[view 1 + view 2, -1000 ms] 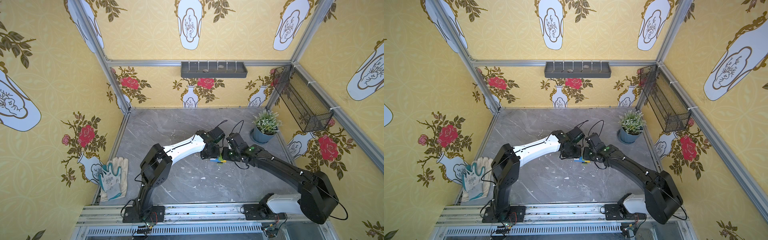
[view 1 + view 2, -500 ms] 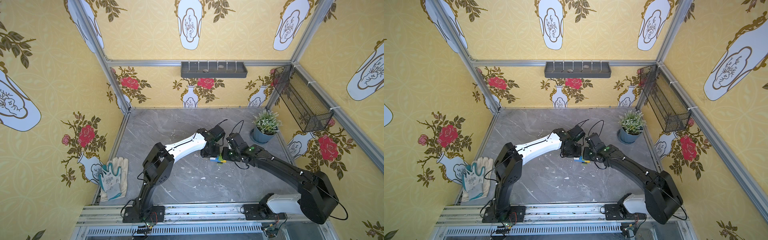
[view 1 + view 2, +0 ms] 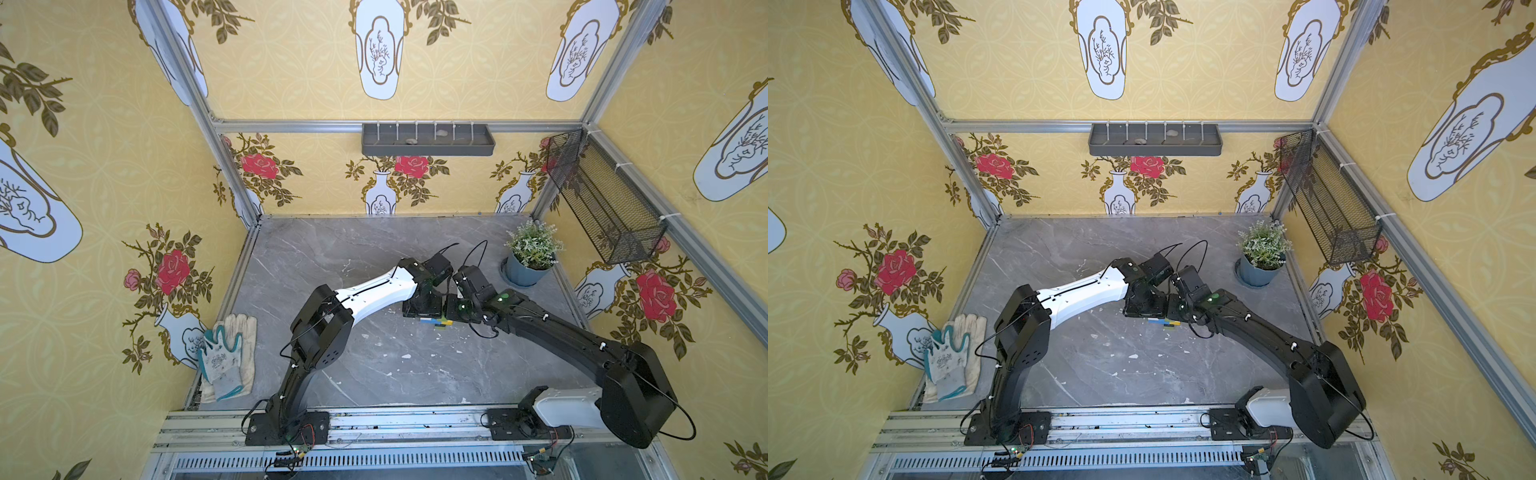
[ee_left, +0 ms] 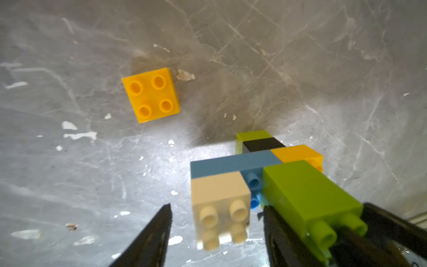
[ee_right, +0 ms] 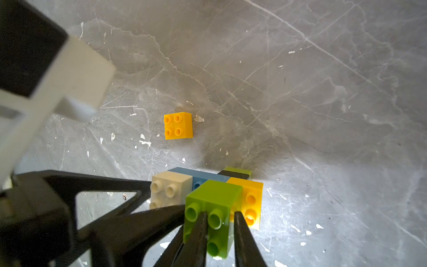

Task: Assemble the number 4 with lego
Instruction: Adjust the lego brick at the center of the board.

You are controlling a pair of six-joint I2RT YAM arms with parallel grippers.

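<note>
The number 4 [image 4: 254, 175], a small flat cluster of glossy hard-plastic lego bricks with round hollow studs, is held on its side by the right hand above the grey marble-patterned table [image 3: 374, 374]. In both top views it sits near the table's middle, between the tips of the two arms. A long slate-blue brick [image 4: 231, 163] forms its crossbar. A squarish cream-white brick [image 4: 219, 196] and a chunky lime green brick [image 4: 305, 191] plug into one long face of it. A yellow brick sits at one end of the blue one, and a black brick and a second lime green brick [image 4: 251, 135] sit on the opposite face. The left hand [image 4: 217, 207] is spread, its two matte black tapered fingers straddling the cream-white brick. One finger stands clear of it with bare table between, and the other stands between that brick and the chunky lime green brick. The right hand [image 5: 220, 213] is pressed together on the chunky lime green brick, one slim black finger lying between its studs and the other against its side next to the yellow brick. A loose yellow square brick [image 5: 178, 126], four studs up, sits alone on the table, apart from the cluster and just beside a pale chip in the scuffed, white-flecked surface. At the table's left edge lies a pair of cream fabric work gloves [image 3: 228, 357] with teal trim. A small potted plant [image 3: 532, 257] in a round blue-grey pot stands near the right rear.
</note>
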